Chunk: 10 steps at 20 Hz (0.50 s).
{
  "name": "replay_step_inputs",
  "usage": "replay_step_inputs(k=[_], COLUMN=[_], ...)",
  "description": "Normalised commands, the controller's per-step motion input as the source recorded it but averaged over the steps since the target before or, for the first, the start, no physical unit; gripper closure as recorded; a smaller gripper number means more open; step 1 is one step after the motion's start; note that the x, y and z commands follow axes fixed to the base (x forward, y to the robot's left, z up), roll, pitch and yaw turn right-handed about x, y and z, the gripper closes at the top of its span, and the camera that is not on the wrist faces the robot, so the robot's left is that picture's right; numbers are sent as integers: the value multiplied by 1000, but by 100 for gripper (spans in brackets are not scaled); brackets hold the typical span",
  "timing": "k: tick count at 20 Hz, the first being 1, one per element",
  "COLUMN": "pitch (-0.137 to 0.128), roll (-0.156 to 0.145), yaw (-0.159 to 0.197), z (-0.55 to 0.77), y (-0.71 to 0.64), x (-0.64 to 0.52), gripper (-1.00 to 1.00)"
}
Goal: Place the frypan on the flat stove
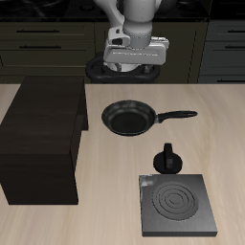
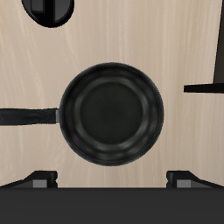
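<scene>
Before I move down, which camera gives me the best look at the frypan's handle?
The exterior view: the frypan lies there with its whole handle visible, straight and unobstructed, on the table. The wrist view shows the pan's bowl large and centred, but the handle is cut off by the picture's edge.

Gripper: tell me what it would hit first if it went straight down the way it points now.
Most likely the round black shallow frypan. In the wrist view the pan's bowl sits centred between the two fingertips of the gripper, with mostly pale wooden table around it. How high the gripper hangs above it is unclear.
</scene>
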Motion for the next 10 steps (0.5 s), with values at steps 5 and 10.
replay_step_inputs(k=[5, 10], pitch=[2, -22], roll=[18, 30], yaw=[26, 31], z=[-221, -315], y=[110, 111], x=[-114, -214], gripper=[-100, -100])
